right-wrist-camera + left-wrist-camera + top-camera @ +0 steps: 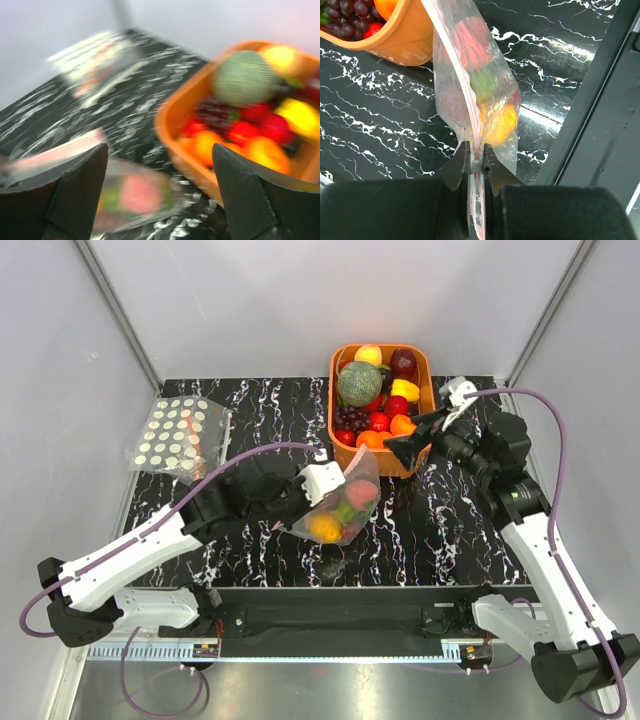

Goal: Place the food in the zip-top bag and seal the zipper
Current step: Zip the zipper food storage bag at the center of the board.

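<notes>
An orange basket (333,380) stands on the black marbled table (440,530), a cream-dotted bag (180,435) well left.

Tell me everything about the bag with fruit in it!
The bag is clear, crinkly plastic with a pink strip along its mouth edge. Inside are a red piece, a green piece and a yellow-orange piece. The left gripper is shut on the strip at one end, so the bag hangs from it, seemingly lifted off the table, close to the orange basket.
</notes>
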Controlling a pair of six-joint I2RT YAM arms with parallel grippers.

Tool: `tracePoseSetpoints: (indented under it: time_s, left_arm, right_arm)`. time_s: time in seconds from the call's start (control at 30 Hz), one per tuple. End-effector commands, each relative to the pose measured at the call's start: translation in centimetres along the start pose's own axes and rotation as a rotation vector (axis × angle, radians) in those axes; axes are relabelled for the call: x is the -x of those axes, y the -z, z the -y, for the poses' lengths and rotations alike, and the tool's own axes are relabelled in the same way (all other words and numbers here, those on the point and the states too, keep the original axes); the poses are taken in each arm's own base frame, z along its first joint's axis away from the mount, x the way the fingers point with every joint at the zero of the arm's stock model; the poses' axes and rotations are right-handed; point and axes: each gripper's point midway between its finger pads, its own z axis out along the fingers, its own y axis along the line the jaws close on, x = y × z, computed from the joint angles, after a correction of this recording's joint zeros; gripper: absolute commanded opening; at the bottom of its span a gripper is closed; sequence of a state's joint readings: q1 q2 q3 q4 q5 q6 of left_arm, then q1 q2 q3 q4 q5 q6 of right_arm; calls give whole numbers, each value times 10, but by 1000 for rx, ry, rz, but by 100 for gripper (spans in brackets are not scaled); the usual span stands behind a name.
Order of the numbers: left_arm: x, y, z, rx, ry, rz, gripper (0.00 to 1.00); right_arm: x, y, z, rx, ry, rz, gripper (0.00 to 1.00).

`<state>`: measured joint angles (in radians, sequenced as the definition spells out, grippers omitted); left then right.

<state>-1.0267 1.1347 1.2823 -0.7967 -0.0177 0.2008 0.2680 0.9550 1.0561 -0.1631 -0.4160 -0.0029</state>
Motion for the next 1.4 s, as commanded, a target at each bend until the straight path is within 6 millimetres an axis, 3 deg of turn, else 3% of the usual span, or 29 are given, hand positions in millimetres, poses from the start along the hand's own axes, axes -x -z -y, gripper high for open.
tracePoseSetpoints:
  time_s: [0.0, 0.1, 0.3, 0.7, 0.87, 1.03, 1.07, 1.13, 1.17, 1.2, 1.37]
  left_arm:
    - [14, 3, -7, 35, 11, 37, 0]
    - [21, 4, -5, 23, 12, 69, 0]
    - [25, 6, -3, 6, 5, 93, 0]
    - [25, 10, -2, 5, 3, 98, 0]
    - [26, 12, -3, 6, 3, 101, 0]
    - [25, 12, -6, 23, 10, 96, 0]
    - [25, 11, -7, 34, 13, 92, 0]
    - [25, 12, -8, 38, 19, 91, 0]
    - [25, 11, -8, 39, 20, 90, 0]
    - [25, 11, -8, 40, 22, 86, 0]
    - [20, 14, -11, 60, 33, 65, 0]
  right_arm:
    - [16, 14, -77, 477, 58, 11, 94]
    - [12, 15, -91, 600, 32, -32, 95]
    - [-2, 11, -101, 741, 16, -68, 99]
    - [-37, -19, -94, 711, -20, -162, 99]
    - [-41, -25, -98, 737, -16, -158, 95]
    - [-48, -23, -116, 815, -34, -185, 64]
    - [-50, -22, -119, 822, -38, -193, 47]
    - [-57, -23, -118, 810, -56, -211, 26]
    - [-58, -23, -117, 799, -57, -211, 4]
    - [-62, -25, -114, 769, -66, -221, 0]
    - [-51, -32, -95, 584, -44, -164, 0]
